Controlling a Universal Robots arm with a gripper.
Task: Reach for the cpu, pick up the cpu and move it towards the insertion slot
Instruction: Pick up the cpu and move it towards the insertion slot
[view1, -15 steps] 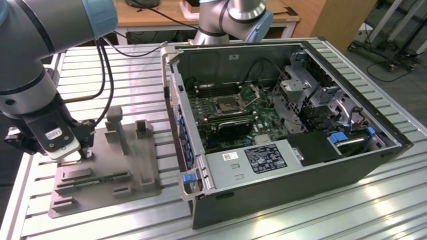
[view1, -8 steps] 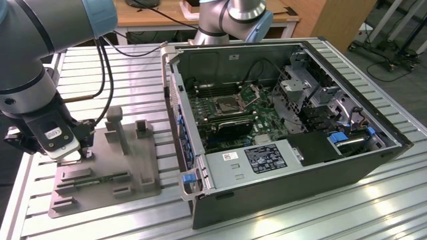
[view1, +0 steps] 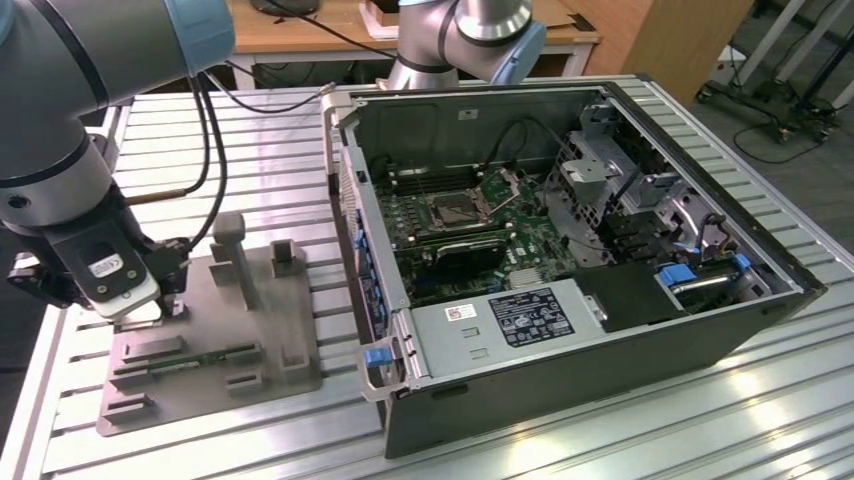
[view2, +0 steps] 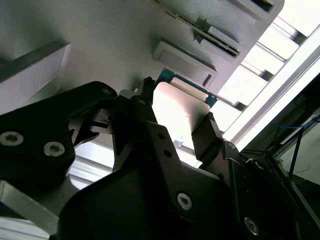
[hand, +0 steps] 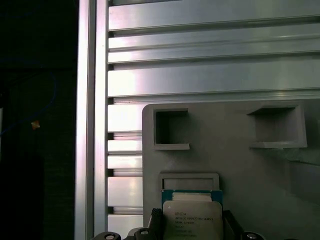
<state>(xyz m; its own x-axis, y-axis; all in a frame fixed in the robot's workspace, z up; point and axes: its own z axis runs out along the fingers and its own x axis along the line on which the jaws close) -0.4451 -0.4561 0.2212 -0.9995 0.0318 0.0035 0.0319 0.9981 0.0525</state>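
Note:
The cpu (hand: 192, 215), a small silvery square chip with a pale rim, lies in its seat at one end of the grey plastic tray (view1: 214, 385). My gripper (view1: 140, 305) is down on that end of the tray, at the exterior view's left. In both wrist views its black fingers (view2: 207, 131) press against two opposite edges of the cpu (view2: 180, 107), so it is shut on the chip. The insertion slot (view1: 454, 208), a metal-framed square socket, sits on the green board inside the open computer case, well off to the exterior view's right.
The open computer case (view1: 574, 330) lies on the slatted aluminium table (view1: 667, 430), right of the tray. The tray carries upright posts (view1: 230, 245) and a slim green memory stick (view1: 200, 357). A second arm's base (view1: 461, 45) stands behind the case. The table's edge (hand: 92, 125) runs close by the tray.

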